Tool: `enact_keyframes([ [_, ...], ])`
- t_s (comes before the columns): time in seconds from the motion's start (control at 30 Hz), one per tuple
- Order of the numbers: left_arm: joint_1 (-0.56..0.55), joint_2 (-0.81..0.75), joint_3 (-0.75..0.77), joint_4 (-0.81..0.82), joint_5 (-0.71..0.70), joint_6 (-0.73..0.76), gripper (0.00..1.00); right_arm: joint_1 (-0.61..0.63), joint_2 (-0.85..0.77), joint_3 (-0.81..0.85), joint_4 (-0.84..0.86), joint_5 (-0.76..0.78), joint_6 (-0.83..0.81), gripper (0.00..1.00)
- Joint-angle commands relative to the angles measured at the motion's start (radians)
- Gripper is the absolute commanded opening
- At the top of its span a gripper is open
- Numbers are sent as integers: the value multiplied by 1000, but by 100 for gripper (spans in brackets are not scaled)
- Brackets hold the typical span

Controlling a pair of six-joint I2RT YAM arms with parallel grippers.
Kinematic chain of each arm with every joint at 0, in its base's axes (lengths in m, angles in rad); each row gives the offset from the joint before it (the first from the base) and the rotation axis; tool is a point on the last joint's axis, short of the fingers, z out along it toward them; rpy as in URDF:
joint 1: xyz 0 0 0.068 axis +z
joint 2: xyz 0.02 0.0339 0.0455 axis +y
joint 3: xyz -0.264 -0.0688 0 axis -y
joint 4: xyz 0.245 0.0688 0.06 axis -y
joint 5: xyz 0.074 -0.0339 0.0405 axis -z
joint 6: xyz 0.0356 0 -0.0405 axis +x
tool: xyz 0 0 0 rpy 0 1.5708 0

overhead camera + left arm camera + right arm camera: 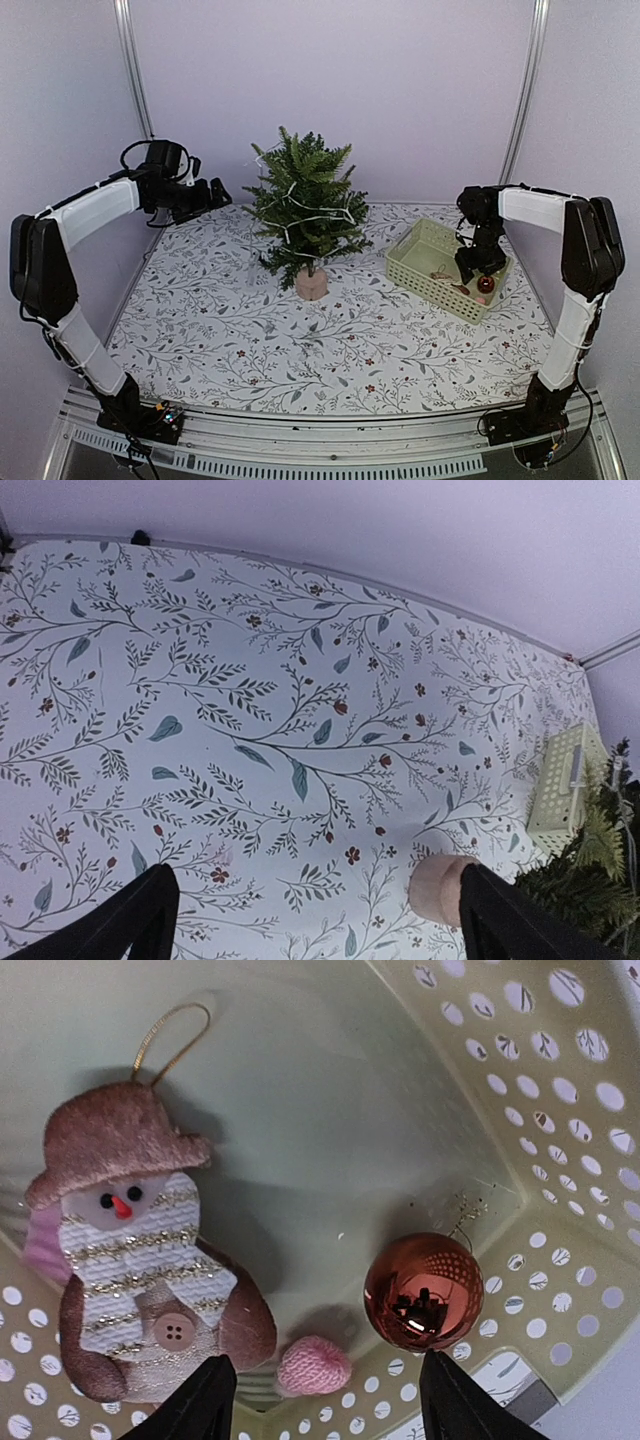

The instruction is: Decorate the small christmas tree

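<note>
The small christmas tree (305, 210) stood upright at the middle of the counter's (250, 330) far half, with a white wire draped through its branches. The left jaws, spread wide and holding nothing, hung in the air to the tree's left, well apart from it. In the left wrist view its tan base (445, 888) showed just inside one finger (510, 925). The right jaws, parted and empty, were down in the basket (425, 290) to the tree's right. They hung over a snowman ornament (140, 1250), a red bauble (423, 1290) and a pink knitted ball (313, 1365).
</note>
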Motion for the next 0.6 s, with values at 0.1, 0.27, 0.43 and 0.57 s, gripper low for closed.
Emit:
enact_keyframes([
  [0.1, -5, -50, -28, 22, -9, -10, 99, 17, 13, -53, -6, 180, 50, 67],
  [0.27, -5, -47, -32, 31, -6, -12, 99, 18, 49, -43, 22, 246, 57, 66],
  [0.43, -6, -45, -27, 33, -5, -14, 99, 19, 120, -29, 46, 261, 57, 62],
  [0.57, -5, -48, -28, 32, -15, -13, 99, 19, 160, -22, 59, 254, 54, 59],
])
